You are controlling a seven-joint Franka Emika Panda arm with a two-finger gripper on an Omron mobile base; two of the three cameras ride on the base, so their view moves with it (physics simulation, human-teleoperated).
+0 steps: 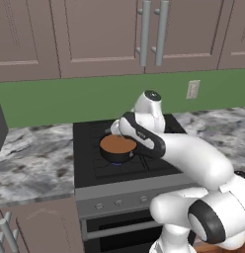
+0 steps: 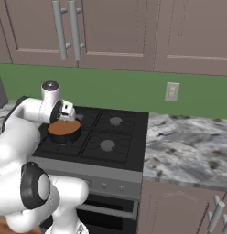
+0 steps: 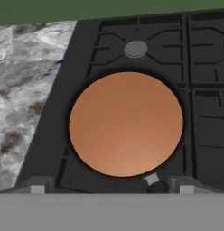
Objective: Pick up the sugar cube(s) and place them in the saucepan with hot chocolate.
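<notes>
The claw (image 3: 112, 188) hangs just above the pan (image 3: 126, 124); it is open. The pan sits on the stove's (image 1: 90, 170) front left burner. No writing is legible. A pale speck by one fingertip, part of the pan's handle, appears in the hand view.

Arm outstretched, hand (image 2: 68, 114) pointing downward

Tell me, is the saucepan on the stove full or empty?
Full. The saucepan holds a flat orange-brown liquid that reaches nearly to its black rim, seen from above in the hand view and on the stove.
</notes>
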